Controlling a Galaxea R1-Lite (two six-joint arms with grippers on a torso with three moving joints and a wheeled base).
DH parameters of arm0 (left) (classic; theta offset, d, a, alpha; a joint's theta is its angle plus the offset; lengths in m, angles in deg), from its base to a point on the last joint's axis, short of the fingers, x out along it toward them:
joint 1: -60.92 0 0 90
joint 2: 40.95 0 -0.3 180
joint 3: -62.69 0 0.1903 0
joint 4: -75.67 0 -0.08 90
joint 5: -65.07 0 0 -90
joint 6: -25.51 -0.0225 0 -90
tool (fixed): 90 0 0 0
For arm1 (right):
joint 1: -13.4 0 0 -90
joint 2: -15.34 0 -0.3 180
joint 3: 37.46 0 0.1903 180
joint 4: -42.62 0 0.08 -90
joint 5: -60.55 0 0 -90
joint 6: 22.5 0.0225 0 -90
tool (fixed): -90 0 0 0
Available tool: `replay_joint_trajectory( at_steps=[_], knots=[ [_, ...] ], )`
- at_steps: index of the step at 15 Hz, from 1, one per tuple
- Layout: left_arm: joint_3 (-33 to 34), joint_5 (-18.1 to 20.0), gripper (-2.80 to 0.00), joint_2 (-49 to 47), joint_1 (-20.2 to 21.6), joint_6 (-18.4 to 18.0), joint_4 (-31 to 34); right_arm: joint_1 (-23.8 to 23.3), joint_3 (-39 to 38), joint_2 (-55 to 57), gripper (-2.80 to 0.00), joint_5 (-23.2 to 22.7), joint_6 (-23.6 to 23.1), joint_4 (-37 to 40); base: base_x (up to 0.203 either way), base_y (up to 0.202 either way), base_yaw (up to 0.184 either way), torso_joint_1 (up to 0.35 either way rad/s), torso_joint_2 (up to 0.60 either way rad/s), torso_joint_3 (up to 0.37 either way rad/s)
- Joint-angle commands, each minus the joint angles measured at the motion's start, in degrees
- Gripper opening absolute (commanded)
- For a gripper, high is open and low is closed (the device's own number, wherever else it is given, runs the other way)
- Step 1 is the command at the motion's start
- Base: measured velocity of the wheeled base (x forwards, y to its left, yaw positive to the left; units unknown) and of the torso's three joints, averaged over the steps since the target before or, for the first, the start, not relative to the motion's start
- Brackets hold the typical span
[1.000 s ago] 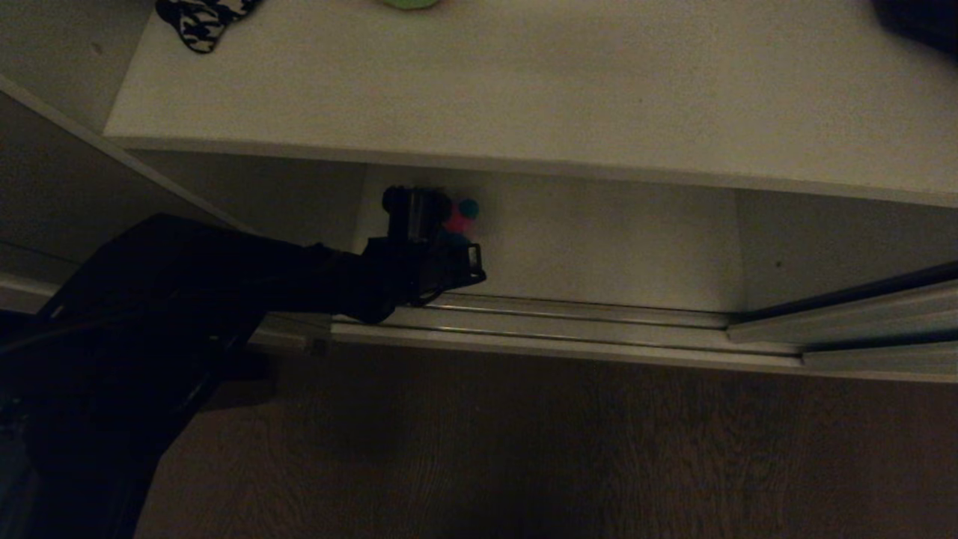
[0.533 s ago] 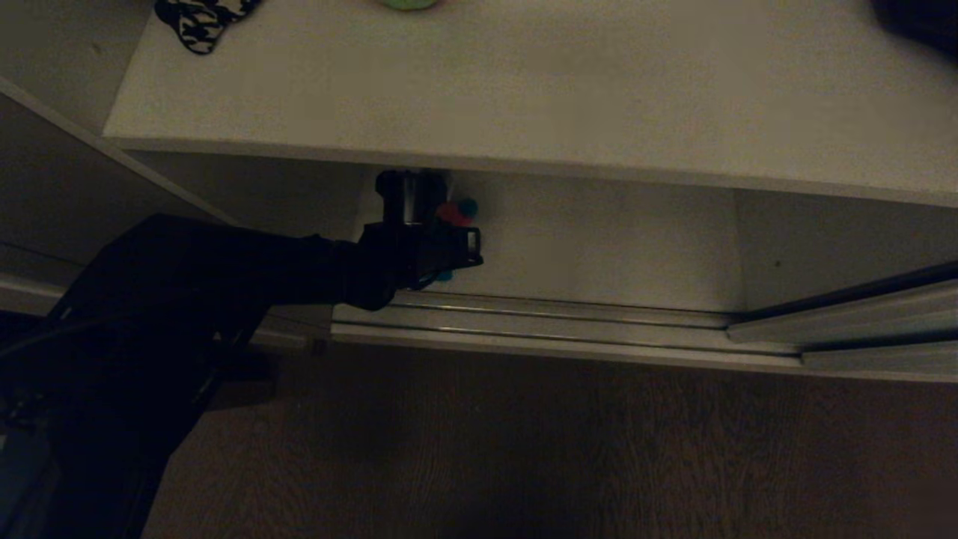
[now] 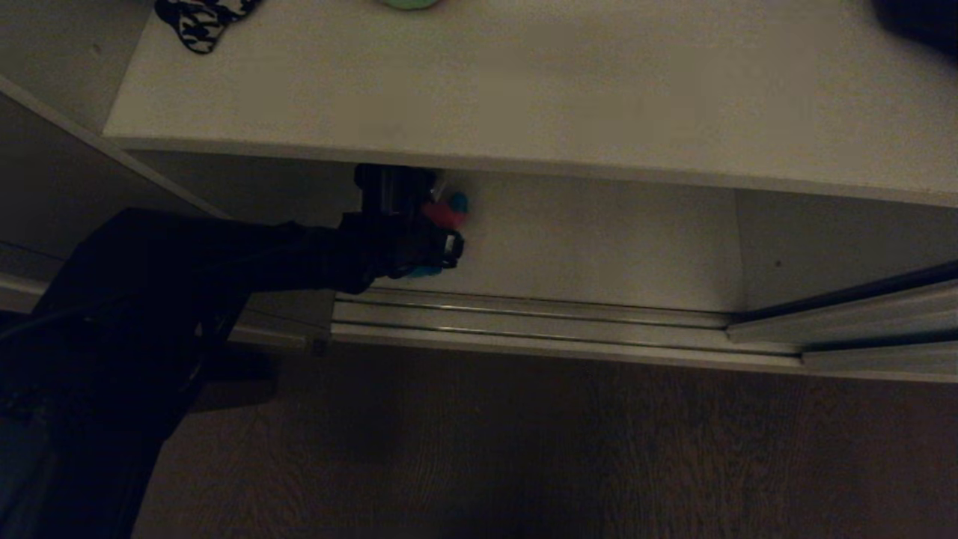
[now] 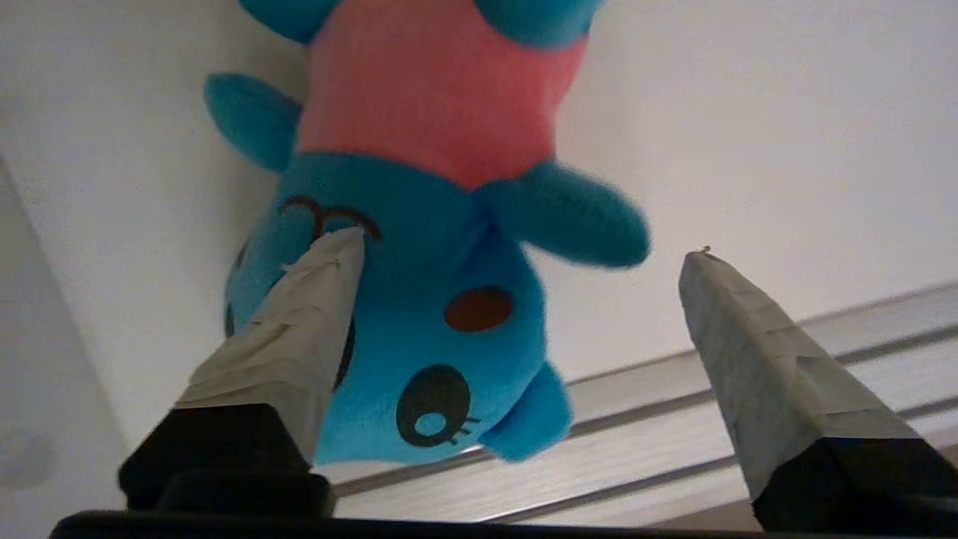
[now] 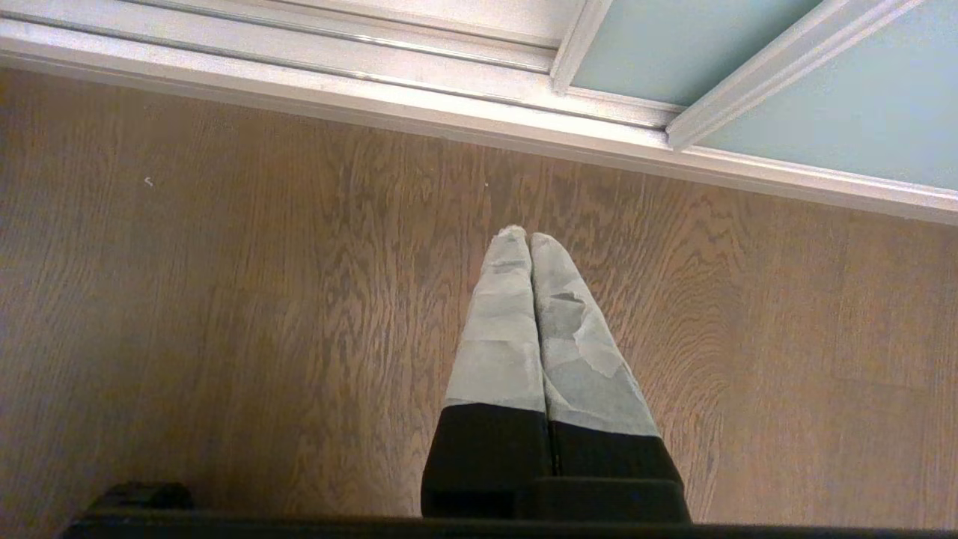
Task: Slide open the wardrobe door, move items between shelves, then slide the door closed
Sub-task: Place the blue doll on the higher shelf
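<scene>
Left pincer (image 4: 516, 254) is spread wide, low inside the wardrobe under the upper shelf (image 3: 524, 82) lip. One taped finger (image 4: 299, 337) touches the teal plush toy (image 4: 419, 299) on its face; the other stands well clear, so nothing is pinched. Toy lies on the lower shelf (image 3: 599, 239), just inside the ribbed floor track (image 3: 561, 322).

Green plush toy (image 3: 408, 3) is only a sliver at the far edge of the upper shelf, near the houndstooth bag (image 3: 198, 22). Sliding wardrobe door (image 5: 823, 105) is pushed aside to the robot's right, opening clear. Right pincer (image 5: 530, 238) is pressed together, empty, parked over the wood floor (image 5: 262, 299).

Read: mid item-transfer step, teal toy on the lower shelf with the pincer spread over it, either just set down or about to be grabbed; can't tell which from this alone. Next move, whether closing on the toy or backing out level, needs the pincer to avoid clipping the shelf lip. The door close comes last.
</scene>
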Motion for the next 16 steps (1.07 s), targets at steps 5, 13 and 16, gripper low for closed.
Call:
replay_joint_trajectory(
  at_steps=[5,13,16],
  knots=[
    [-2.54,-0.13,0.0,0.56,1.29,-2.65,0.02,0.01,-0.07,-0.06,-2.8,-0.04,-0.03,0.0,0.0,0.0,0.0,0.0,0.0,0.0],
    [-1.14,-0.17,0.0,-4.64,1.93,-4.64,-0.15,0.01,-0.06,-0.06,-2.8,-0.04,-0.03,0.0,0.0,0.0,0.0,0.0,0.0,0.0],
    [-2.16,0.0,0.0,-6.65,1.92,-4.12,-0.83,0.01,-0.07,-0.06,-2.8,-0.04,-0.03,0.0,0.0,0.0,0.0,0.0,0.0,0.0]
  ],
)
